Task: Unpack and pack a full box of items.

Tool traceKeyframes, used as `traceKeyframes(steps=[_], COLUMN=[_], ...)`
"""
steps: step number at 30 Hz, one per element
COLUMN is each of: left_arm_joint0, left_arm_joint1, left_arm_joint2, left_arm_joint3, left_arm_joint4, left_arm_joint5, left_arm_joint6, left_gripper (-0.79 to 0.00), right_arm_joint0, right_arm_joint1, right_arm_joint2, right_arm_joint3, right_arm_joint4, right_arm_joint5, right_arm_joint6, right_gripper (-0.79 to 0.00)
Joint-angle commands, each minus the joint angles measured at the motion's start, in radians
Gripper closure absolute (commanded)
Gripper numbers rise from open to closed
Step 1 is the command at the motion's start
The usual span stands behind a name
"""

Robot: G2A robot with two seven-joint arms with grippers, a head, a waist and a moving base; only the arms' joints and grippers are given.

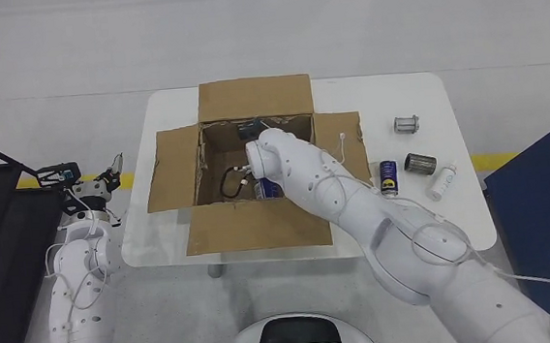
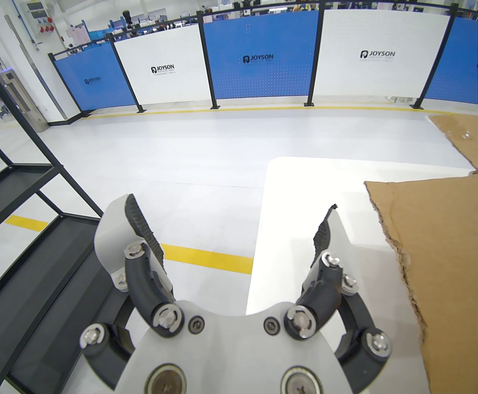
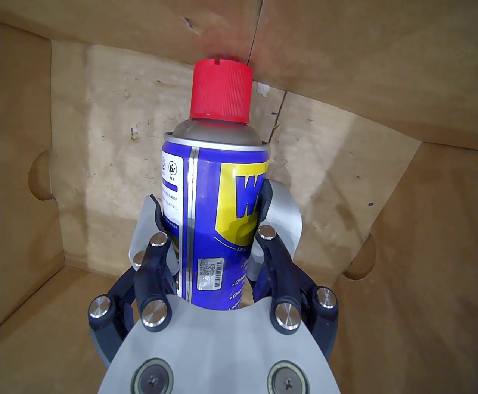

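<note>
An open cardboard box (image 1: 250,101) stands in the middle of the white table (image 1: 386,95). My right arm reaches down into it, and its gripper (image 3: 213,209) is shut on a blue spray can (image 3: 214,209) with a red cap (image 3: 220,89), held inside the box near a corner. My left gripper (image 2: 233,224) hangs open and empty off the table's left edge, beside the box's left flap (image 2: 429,242).
To the right of the box lie a small blue can (image 1: 388,175), a dark mesh cylinder (image 1: 419,163), a white bottle (image 1: 442,182) and a grey holder (image 1: 405,123). A black rack (image 1: 0,251) stands left of the table.
</note>
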Motion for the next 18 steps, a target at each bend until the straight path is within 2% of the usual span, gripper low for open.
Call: traceKeyframes(steps=[1, 6, 10, 18], left_arm_joint0=[0.0, 0.0, 0.0, 0.0], left_arm_joint1=[0.0, 0.0, 0.0, 0.0], left_arm_joint2=[0.0, 0.0, 0.0, 0.0], left_arm_joint3=[0.0, 0.0, 0.0, 0.0], left_arm_joint4=[0.0, 0.0, 0.0, 0.0], left_arm_joint5=[0.0, 0.0, 0.0, 0.0], left_arm_joint6=[0.0, 0.0, 0.0, 0.0], left_gripper=[-0.785, -0.785, -0.785, -0.785], right_arm_joint0=[0.004, 0.009, -0.006, -0.107], right_arm_joint1=[-0.006, -0.01, 0.007, 0.093], right_arm_joint2=[0.002, 0.024, 0.052, 0.138], right_arm_joint3=[0.013, 0.014, -0.035, -0.273], right_arm_joint4=[0.003, 0.009, 0.003, -0.086], right_arm_joint5=[-0.019, -0.061, -0.092, -0.12], right_arm_joint6=[-0.004, -0.036, -0.074, -0.088], right_gripper=[0.0, 0.0, 0.0, 0.0])
